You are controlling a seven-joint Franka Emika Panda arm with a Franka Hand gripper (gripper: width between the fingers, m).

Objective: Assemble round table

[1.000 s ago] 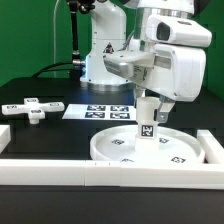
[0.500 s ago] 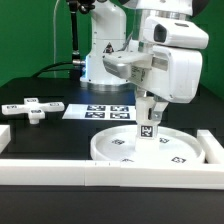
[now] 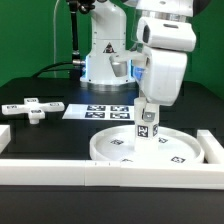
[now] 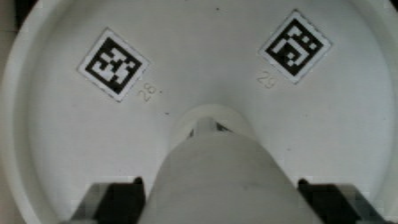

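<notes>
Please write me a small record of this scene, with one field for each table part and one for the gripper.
gripper: shut on the leg
leg: upright, lower end at the middle of the disc
disc: flat on the table, tags facing up
foot: lying apart, toward the exterior view's left
marker board: behind the disc

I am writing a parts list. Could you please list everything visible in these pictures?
round disc: one, white, tagged, behind the front rail
leg: one, white, upright at the disc's middle, held by the tool
cross-shaped foot: one, white, on the table at the exterior view's left
marker board: one, white with black tags, flat behind the disc
border rails: several, white, along the table's front and sides
table: one, black
arm: one, white, above the disc
tool: one, white, shut on the leg
</notes>
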